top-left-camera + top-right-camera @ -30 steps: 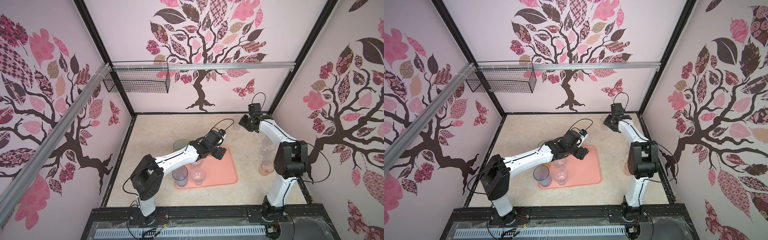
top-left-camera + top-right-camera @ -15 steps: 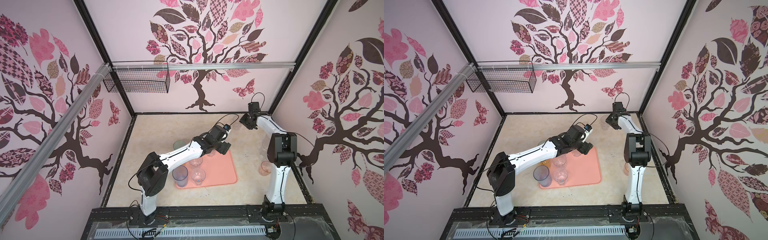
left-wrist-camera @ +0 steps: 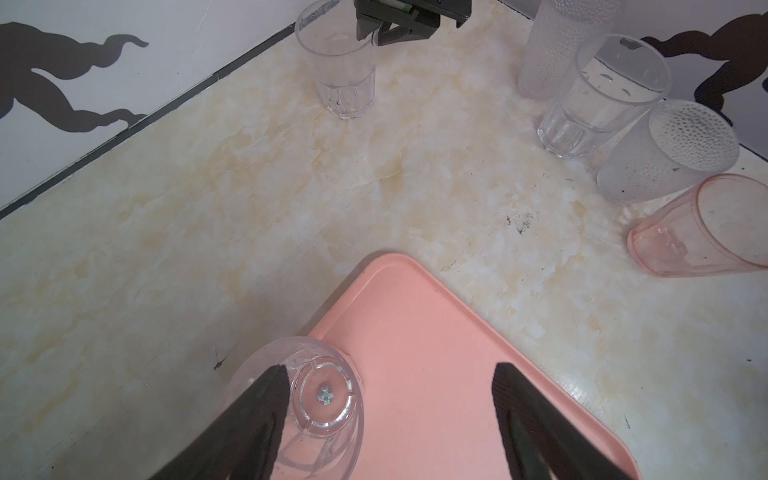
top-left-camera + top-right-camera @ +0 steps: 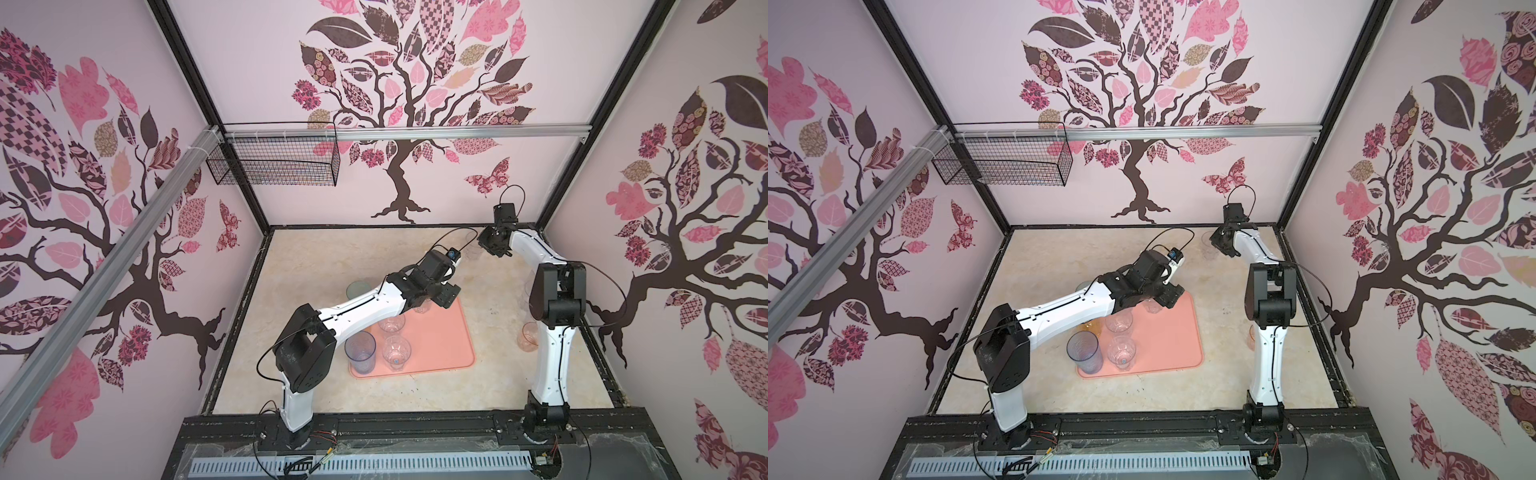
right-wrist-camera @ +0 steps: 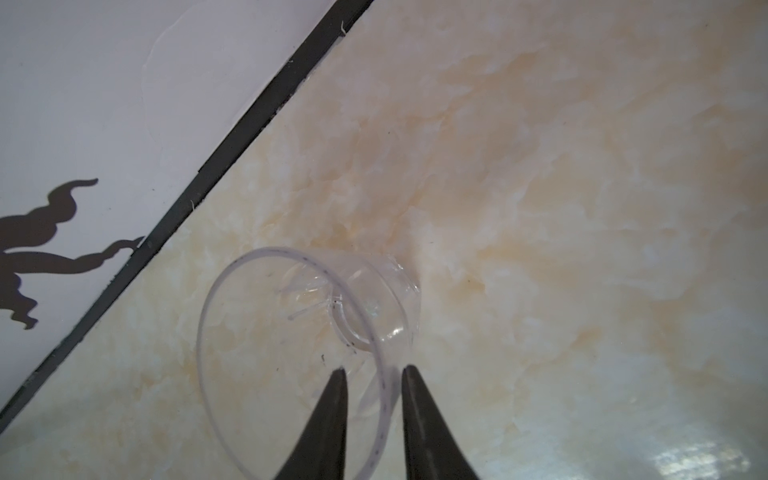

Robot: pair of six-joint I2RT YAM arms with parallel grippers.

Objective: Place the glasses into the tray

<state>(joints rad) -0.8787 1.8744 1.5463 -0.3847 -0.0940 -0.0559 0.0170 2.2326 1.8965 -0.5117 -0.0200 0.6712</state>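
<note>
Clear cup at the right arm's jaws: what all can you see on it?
The clear cup looks like thin plastic, with a round rim and a faceted bottom. It is empty and stands upright on the marbled table near the back wall. The right gripper has one jaw inside its rim, one outside.

Top views: 2 eyes of 1 stereo head, mounted high at the front, looking down and inward from afar; both show the whole tabletop (image 4: 311, 257) and the tray (image 4: 1167, 332).
Left wrist view: near, oblique, over 1 tray corner toward the back wall (image 3: 124, 62).
Right wrist view: nearest, steep, onto 1 clear glass (image 5: 307, 316).
Shared by the 2 wrist views: that clear glass and the foot of the back wall.
</note>
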